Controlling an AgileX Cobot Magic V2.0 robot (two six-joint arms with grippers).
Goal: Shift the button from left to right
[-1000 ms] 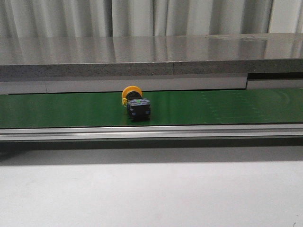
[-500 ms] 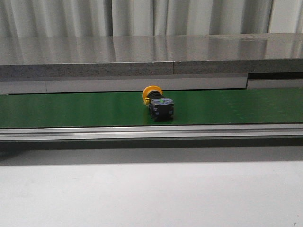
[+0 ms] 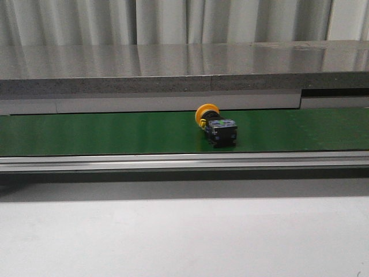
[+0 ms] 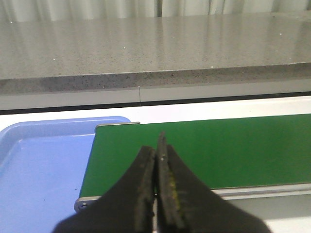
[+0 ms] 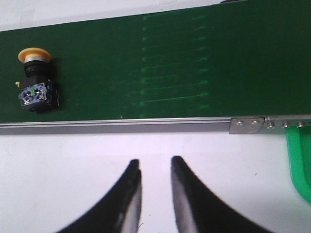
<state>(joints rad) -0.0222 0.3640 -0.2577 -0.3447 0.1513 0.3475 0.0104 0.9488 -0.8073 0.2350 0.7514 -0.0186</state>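
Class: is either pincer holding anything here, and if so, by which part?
Nothing is held. The left pincer is shut on nothing, the right pincer open and empty; the button lies alone on the green belt.

One button (image 3: pixel 217 125), one green belt (image 3: pixel 86 133), one blue tray (image 4: pixel 39 165).

This looks like a factory-style test cell or lab: a green conveyor belt (image 3: pixel 86 133) runs between aluminium side rails (image 3: pixel 184 160), with a grey speckled stone counter (image 3: pixel 173 69) behind it, pale pleated curtains (image 3: pixel 173 20) closing off the background, and a blue plastic tray (image 4: pixel 43 165) at the belt's end
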